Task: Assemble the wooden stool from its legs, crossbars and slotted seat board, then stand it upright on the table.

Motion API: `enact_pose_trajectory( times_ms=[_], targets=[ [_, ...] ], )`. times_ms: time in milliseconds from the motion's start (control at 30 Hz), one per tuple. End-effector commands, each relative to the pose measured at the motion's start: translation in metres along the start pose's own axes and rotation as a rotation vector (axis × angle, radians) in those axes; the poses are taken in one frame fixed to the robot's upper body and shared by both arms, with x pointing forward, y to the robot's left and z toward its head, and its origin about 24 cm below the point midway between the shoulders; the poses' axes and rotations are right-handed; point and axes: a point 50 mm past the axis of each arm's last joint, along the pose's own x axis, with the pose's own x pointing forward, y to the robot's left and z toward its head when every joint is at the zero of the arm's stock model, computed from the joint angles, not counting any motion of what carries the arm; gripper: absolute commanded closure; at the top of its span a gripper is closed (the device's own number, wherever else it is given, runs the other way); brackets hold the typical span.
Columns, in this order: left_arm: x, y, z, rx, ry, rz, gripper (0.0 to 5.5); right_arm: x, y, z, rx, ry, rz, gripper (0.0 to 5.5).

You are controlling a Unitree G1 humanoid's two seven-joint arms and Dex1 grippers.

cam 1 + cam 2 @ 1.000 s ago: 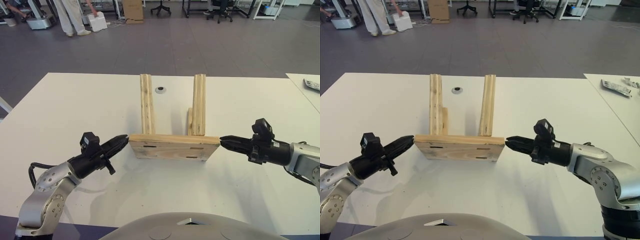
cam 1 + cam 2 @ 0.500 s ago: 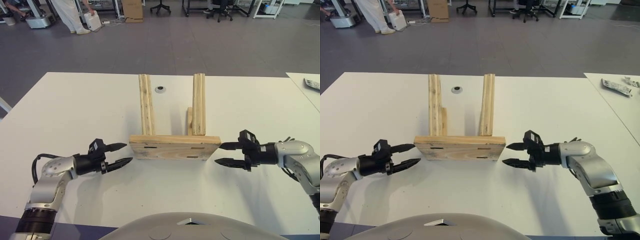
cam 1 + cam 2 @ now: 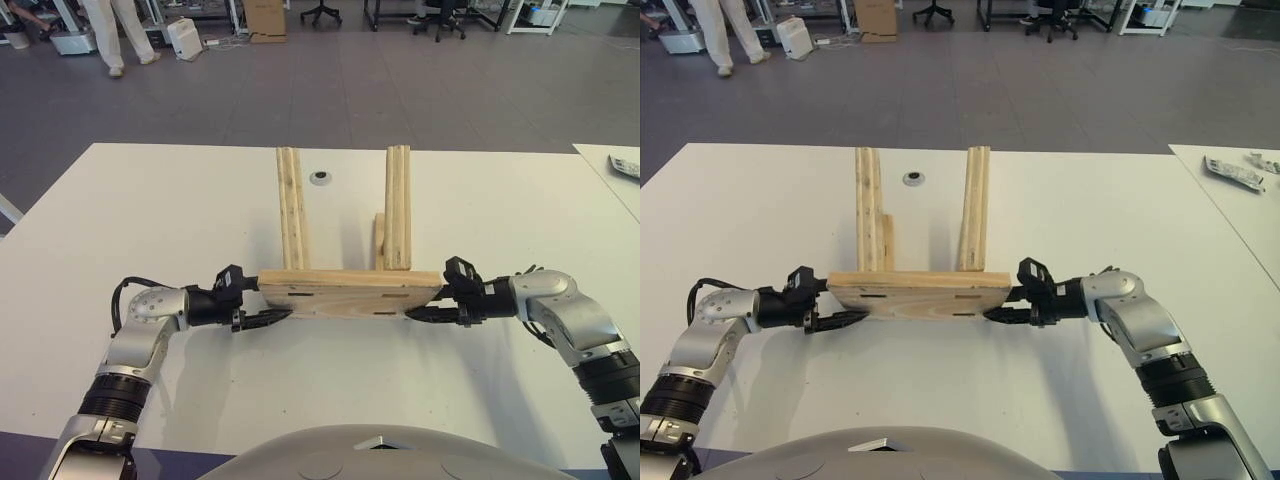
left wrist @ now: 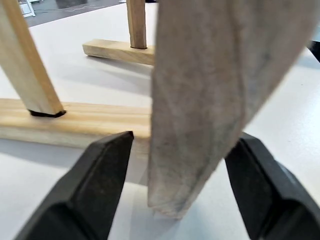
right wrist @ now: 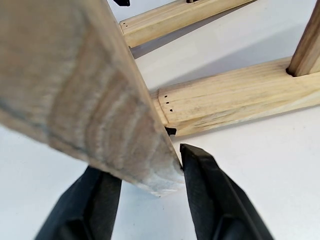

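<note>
Since both arms have closed in from either side, my left gripper [image 3: 262, 302] straddles one end of the slotted seat board [image 3: 345, 293] with slack, my right gripper [image 3: 430, 300] pinches the other, and the stool [image 3: 398, 215], on its side on the table [image 3: 150, 200], looks ready for uprighting.

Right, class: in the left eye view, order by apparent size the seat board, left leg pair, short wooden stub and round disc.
1. seat board
2. left leg pair (lying farther back, so its true size is unsure)
3. short wooden stub
4. round disc
</note>
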Motion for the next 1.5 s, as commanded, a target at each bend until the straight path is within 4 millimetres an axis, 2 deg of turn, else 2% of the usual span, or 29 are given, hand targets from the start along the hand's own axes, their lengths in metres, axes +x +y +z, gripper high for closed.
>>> enact_pose_trajectory(
  times_ms=[33,67,167,267,367,467,600,700,767,833,900,1000,1167,1333,1367,1433,1500],
  targets=[
    [-0.004,0.001,-0.001,0.009,0.018,-0.019,2.94,0.000,-0.004,0.011,-0.025,-0.038,0.014,3.70],
    [-0.005,0.001,-0.002,0.006,0.019,-0.018,3.28,-0.001,-0.003,0.013,-0.023,-0.050,0.020,3.70],
    [-0.008,0.004,0.002,-0.002,0.003,-0.009,3.66,-0.002,-0.001,0.020,0.000,-0.112,0.044,3.70],
    [-0.009,0.006,0.016,-0.011,-0.039,-0.023,3.71,-0.007,0.003,0.035,0.035,-0.198,0.081,3.70],
    [-0.008,0.008,0.059,-0.069,-0.126,-0.096,3.72,-0.019,0.014,0.066,0.054,-0.284,0.160,3.72],
    [-0.007,0.004,0.107,-0.178,-0.168,-0.223,3.79,-0.034,0.030,0.104,0.050,-0.357,0.276,3.83],
    [-0.013,0.007,0.158,-0.413,-0.271,-0.304,3.84,-0.049,0.042,0.145,0.067,-0.466,0.379,3.91],
    [-0.016,0.018,0.179,-0.532,-0.346,-0.310,3.86,-0.057,0.036,0.162,0.156,-0.598,0.405,3.92],
    [-0.016,0.044,0.189,-0.655,-0.462,-0.196,3.89,-0.061,0.017,0.173,0.275,-0.743,0.366,3.97],
    [-0.012,0.069,0.191,-0.767,-0.534,-0.025,3.99,-0.063,-0.002,0.182,0.398,-0.855,0.288,4.05],
    [0.000,0.095,0.184,-0.874,-0.537,0.216,4.03,-0.049,-0.036,0.184,0.603,-0.879,0.013,4.06],
    [0.022,0.107,0.179,-0.983,-0.505,0.350,4.03,-0.029,-0.064,0.173,0.817,-0.799,-0.277,4.04],
    [0.041,0.122,0.176,-1.127,-0.504,0.515,4.03,-0.026,-0.086,0.170,1.067,-0.776,-0.548,3.99],
    [0.045,0.136,0.163,-1.212,-0.513,0.628,4.03,-0.019,-0.092,0.159,1.222,-0.746,-0.623,3.99],
    [0.047,0.137,0.162,-1.211,-0.511,0.628,3.64,-0.018,-0.092,0.157,1.236,-0.744,-0.626,3.99],
    [0.046,0.142,0.157,-1.184,-0.500,0.656,3.17,-0.016,-0.088,0.157,1.234,-0.740,-0.614,3.32],
    [0.038,0.147,0.150,-1.137,-0.477,0.711,2.78,-0.022,-0.087,0.158,1.229,-0.760,-0.627,2.90]
  ],
)
